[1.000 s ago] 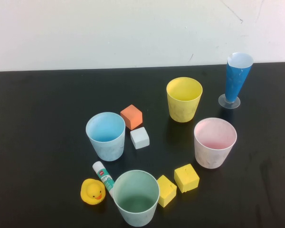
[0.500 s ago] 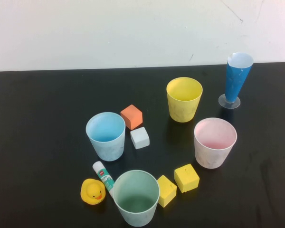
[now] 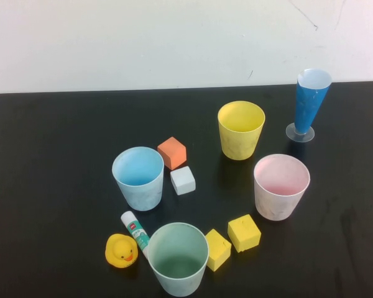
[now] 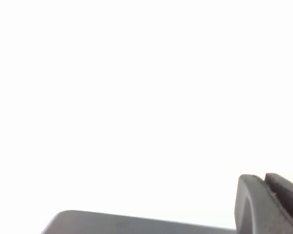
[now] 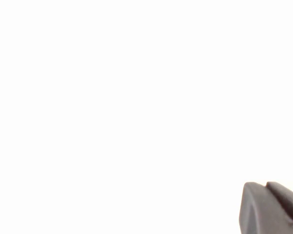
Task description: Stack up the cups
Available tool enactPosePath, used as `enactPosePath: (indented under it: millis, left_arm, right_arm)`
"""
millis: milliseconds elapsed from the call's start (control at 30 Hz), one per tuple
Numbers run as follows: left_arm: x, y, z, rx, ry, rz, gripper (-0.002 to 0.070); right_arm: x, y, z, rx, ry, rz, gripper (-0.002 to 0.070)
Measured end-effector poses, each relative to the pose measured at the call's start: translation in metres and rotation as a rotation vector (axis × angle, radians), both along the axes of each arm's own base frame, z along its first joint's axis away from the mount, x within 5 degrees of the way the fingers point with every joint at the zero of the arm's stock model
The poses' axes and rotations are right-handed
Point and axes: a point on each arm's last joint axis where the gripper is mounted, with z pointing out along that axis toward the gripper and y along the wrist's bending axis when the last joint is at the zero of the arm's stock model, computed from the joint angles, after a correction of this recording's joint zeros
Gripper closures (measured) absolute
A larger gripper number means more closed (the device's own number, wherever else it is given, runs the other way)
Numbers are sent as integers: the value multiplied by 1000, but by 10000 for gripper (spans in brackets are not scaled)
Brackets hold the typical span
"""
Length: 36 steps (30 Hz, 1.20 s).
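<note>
On the left wrist feed I see only a dark corner of the left gripper against blank white, and the right gripper shows likewise; I cannot tell either's opening, and neither touches anything. On the black table, left to right, the light blue plastic tumbler, pale green tumbler, yellow tumbler and pink tumbler stand upright and apart. A white wall rises behind.

I am seeing print on the glue stick at the lower left of the high view, but I am reading none of it.
</note>
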Motion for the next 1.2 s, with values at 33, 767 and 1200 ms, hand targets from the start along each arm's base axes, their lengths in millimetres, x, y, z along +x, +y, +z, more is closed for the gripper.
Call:
enactPosePath:
  millis: [33,767,1200]
  left_arm:
    - [0,0,1,-22,-9,-7,676]
    - [10,4,119,262,284,100,676]
    - [119,-4,91,52,815,-51,677]
  right_arm:
    - [0,-1,1,18,-10,1,679]
    - [-15,-1,86,-201,281,-95,679]
    - [52,0,32,-199,997,28,679]
